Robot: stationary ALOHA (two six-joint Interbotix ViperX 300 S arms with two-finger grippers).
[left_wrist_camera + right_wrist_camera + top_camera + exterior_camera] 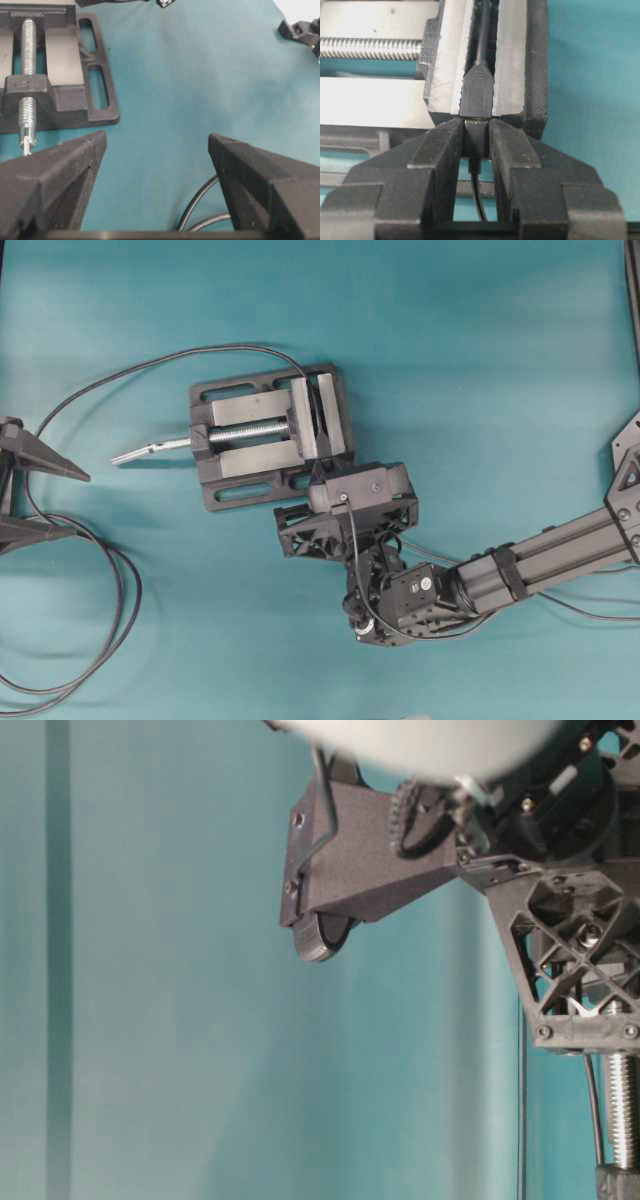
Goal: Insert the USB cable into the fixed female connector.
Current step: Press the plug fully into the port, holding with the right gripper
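The right tool (476,142) has its two fingers (437,150) closed part-way on the plug end of the USB cable (476,145), whose thin dark lead runs back between the fingers toward the wrist. The silvery tip of that plug sits right at the mouth of the fixed female connector (477,97), touching it or partly in; how deep cannot be told. The connector is a small black body clamped upright between the two pale metal faces of the vise (445,60), with its own dark cable (482,30) leaving out of the far side of the gap.

From above, the vise (265,435) lies near the middle of the tabletop (480,350), its threaded screw (245,430) and silvery handle (150,450) pointing toward the left edge. The right tool (325,475) reaches it from the near-right side and hides the near end of the connector in that view. The long dark cable (120,375) arcs away from the vise toward the left edge and then loops around near the near-left corner.

The left tool (157,165) is at the left edge with its fingers (65,170) spread wide and nothing between them, well apart from the vise (75,95).
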